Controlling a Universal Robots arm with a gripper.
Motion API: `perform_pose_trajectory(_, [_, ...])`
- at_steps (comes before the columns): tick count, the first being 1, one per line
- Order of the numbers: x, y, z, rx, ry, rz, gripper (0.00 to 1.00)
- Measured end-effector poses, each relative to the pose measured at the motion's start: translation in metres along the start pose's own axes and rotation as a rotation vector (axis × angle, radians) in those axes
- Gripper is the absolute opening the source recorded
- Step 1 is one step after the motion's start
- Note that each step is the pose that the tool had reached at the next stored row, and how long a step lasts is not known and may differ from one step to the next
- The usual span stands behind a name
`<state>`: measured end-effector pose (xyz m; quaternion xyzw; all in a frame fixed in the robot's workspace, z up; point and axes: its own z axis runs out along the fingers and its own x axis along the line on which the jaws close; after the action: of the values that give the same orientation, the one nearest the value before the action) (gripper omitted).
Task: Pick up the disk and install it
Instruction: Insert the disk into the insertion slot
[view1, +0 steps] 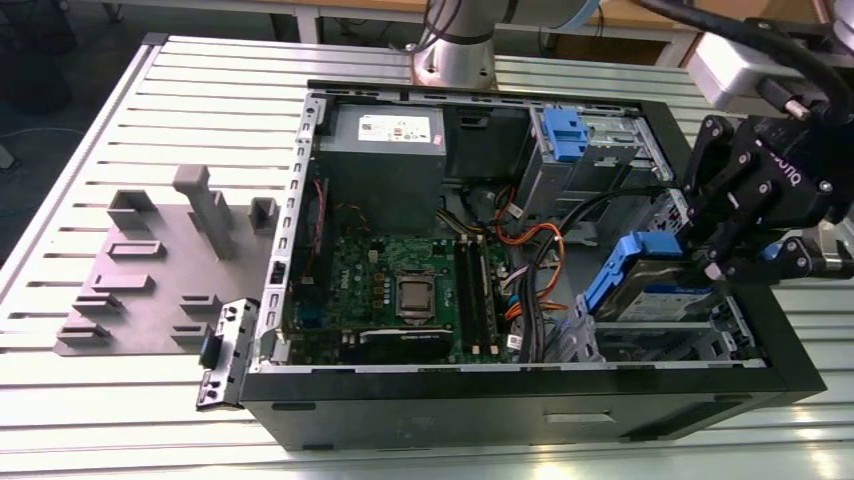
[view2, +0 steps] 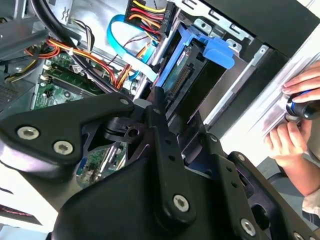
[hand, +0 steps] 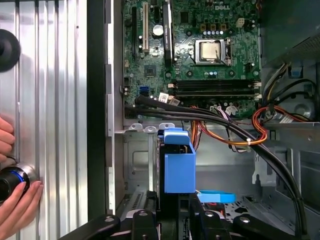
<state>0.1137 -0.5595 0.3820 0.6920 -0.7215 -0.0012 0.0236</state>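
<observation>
The disk (view1: 654, 285) is a silver drive in a blue plastic carrier. It hangs tilted over the grey drive cage (view1: 667, 335) at the near corner of the open computer case (view1: 534, 395), on the exterior view's right. My black gripper (view1: 703, 262) is shut on the disk's upper end. In the first wrist view the blue carrier (hand: 179, 170) stands on edge between my fingers (hand: 142, 222), above the cage floor. In the second wrist view the disk (view2: 186, 75) shows its connector edge beyond my finger (view2: 159, 115).
Black, orange and blue cables (view1: 534, 255) run beside the cage, next to the motherboard (view1: 400, 290). At the back are a grey power supply (view1: 387, 140) and a second blue carrier (view1: 566, 135). A grey fixture plate (view1: 160, 260) lies on the table. A person's hands (hand: 15, 200) rest just outside the case.
</observation>
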Motion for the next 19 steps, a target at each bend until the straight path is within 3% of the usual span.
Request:
perform_pose_trajectory(12, [0.0001,-0.0008,0.0213,0.0,0.0,0.0,0.35])
perform_pose_trajectory(19, [0.0001,-0.0008,0.0215,0.0001,0.0011,0.0,0.36])
